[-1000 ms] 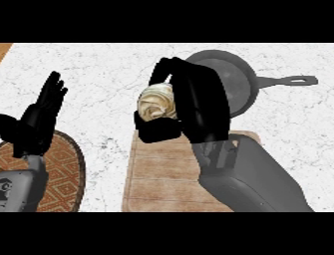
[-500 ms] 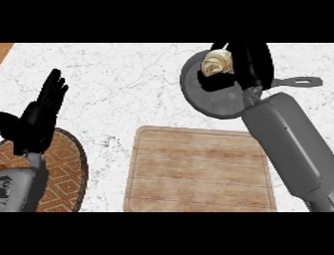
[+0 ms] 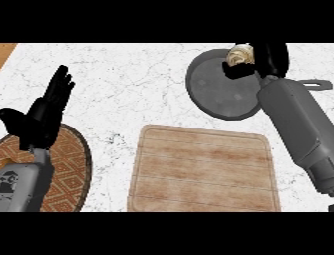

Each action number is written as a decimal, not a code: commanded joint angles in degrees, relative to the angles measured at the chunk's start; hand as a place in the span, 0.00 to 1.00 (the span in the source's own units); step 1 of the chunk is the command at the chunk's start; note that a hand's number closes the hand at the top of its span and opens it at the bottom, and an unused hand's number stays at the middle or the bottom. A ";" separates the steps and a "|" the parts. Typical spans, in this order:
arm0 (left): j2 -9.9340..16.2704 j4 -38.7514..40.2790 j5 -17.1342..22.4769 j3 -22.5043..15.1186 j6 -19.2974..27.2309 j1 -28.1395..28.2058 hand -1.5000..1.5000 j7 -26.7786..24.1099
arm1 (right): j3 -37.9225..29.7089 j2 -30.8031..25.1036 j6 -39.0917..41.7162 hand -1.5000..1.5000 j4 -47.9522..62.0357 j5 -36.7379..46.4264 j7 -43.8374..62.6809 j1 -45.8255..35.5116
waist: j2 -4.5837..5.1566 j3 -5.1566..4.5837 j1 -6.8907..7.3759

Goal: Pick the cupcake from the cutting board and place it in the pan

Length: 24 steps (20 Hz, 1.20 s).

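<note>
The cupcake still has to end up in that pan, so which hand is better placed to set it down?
The right hand: it already holds the cupcake over the pan. The left hand rests open, far across the counter.

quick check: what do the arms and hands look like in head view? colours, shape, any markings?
Two smooth grey forearms, rounded and tube-like. The left forearm has a small dark marking on its shell; the right forearm looks plain. Each ends in a black hand with slim fingers and a thumb: left hand, right hand. No cables or sleeves visible.
</note>
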 commanded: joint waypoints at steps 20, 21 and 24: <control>-1.47 -0.43 -0.84 -0.27 0.65 2.15 0.50 -1.10 | -22.21 1.39 9.49 0.00 17.74 -22.22 -30.57 -1.26 | -0.32 0.05 -0.82; 0.52 -2.14 -0.14 0.89 -0.65 3.40 0.50 -0.93 | -23.26 1.51 11.43 0.00 17.01 -23.74 -30.36 -1.70 | -0.79 0.01 -1.22; 0.10 -0.87 -0.19 1.53 0.05 2.77 0.50 -0.46 | -24.84 -2.40 20.66 0.00 16.57 -26.55 -32.88 1.13 | -1.15 -0.04 -2.63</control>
